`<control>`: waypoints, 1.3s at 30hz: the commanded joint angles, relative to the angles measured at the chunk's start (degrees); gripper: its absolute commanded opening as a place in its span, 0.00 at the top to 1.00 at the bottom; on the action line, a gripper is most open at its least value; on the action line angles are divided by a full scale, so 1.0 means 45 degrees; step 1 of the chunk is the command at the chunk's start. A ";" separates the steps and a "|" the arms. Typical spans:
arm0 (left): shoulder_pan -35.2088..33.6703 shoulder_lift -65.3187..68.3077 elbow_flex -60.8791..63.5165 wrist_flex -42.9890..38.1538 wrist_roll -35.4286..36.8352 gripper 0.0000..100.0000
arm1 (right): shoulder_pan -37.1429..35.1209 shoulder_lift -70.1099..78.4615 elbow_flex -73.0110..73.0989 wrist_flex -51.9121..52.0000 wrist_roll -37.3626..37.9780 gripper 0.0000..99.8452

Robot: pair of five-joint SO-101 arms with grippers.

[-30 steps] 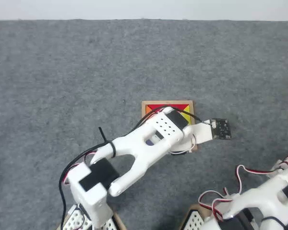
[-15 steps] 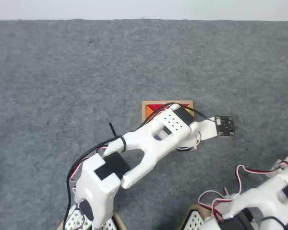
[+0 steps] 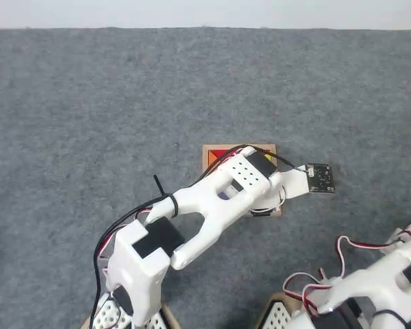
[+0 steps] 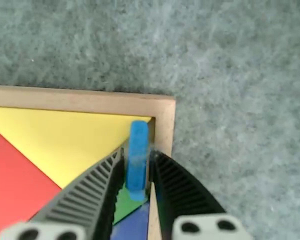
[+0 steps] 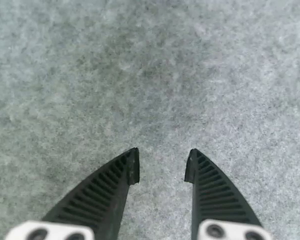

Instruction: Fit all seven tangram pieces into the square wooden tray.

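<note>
Left wrist view: wooden tray [image 4: 85,97] holds yellow triangle [image 4: 65,140], red triangle [image 4: 15,185], green piece [image 4: 123,206]. Left gripper [image 4: 138,157] is letting go of blue piece [image 4: 138,136] on edge at the tray's corner, its long axis toward the rim. Right gripper [image 5: 163,161] spread.

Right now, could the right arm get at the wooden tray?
Probably not easily. The left arm lies across the tray, the left gripper letting go of a blue piece at the tray's corner, while the right gripper hangs open over bare carpet.

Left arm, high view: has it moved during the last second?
Yes. Against the tray, the left arm swung right and slightly farther away, covering more of the tray; over the last half second it barely shifted.
</note>
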 commanded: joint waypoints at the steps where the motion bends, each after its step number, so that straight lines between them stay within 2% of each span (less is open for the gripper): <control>1: 0.0059 -0.1094 -0.0440 0.0391 -0.0137 0.91 | -0.0186 -0.0400 -0.0586 0.0068 -0.0156 0.82; 11: -0.1074 -0.1035 -0.2256 0.1680 -0.0527 0.91 | -0.0518 -0.0400 -0.0586 0.0107 -0.0156 0.82; 18: -0.1114 -0.0996 -0.2276 0.1621 -0.0567 0.91 | -0.0518 -0.0400 -0.0586 0.0107 -0.0176 0.82; 27: -0.2168 -0.0977 -0.2237 -0.0371 0.0274 0.91 | -0.0518 -0.0400 -0.0586 0.0107 -0.0176 0.82; 39: -0.2325 0.0156 -0.2276 -0.1133 0.0430 0.91 | -0.0518 -0.0400 -0.0586 0.0107 -0.0176 0.82</control>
